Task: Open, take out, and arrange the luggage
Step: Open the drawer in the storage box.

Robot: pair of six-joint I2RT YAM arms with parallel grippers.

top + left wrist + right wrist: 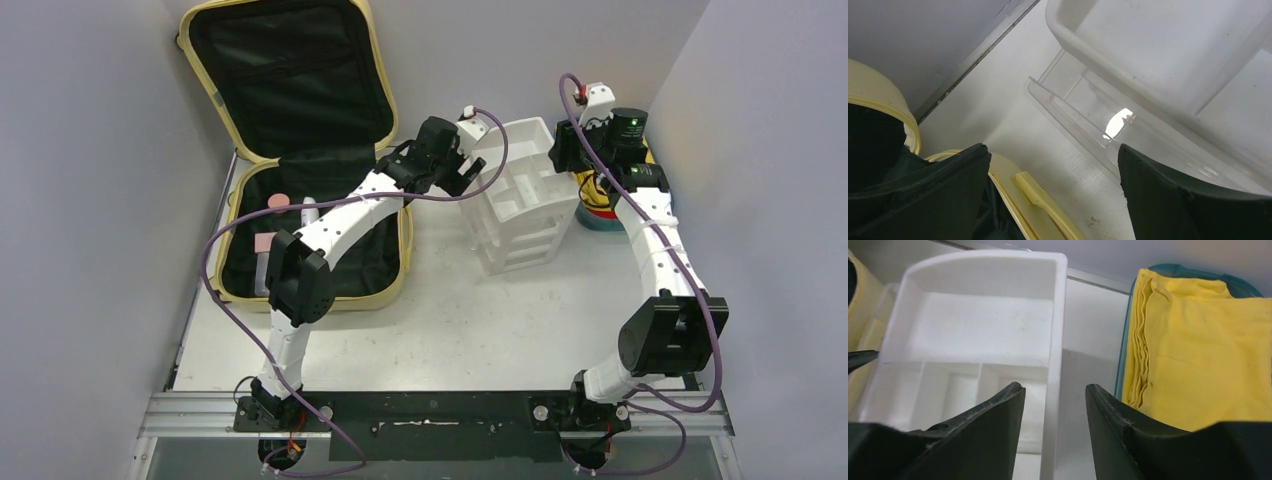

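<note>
Well, your luggage [290,80] looks stiff, slick and bulky; take its raised rim. Left jaws gape wide, right jaws part-spread, both empty.

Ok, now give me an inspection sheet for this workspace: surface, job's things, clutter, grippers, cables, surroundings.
Surface: white table, faint specks.
Job's things: large pale-yellow hard-shell suitcase, open, lid upright at the back wall; small pink items inside.
Clutter: white plastic drawer organizer, clear plastic tray by it; teal plastic tray holding folded yellow cloth.
Grippers: left gripper, fingers wide apart, empty, beside the organizer; right gripper, fingers apart, empty, above organizer and teal tray.
Cables: purple cables along both arms, one looping over the suitcase.
Surroundings: plain grey walls on three sides.
</note>
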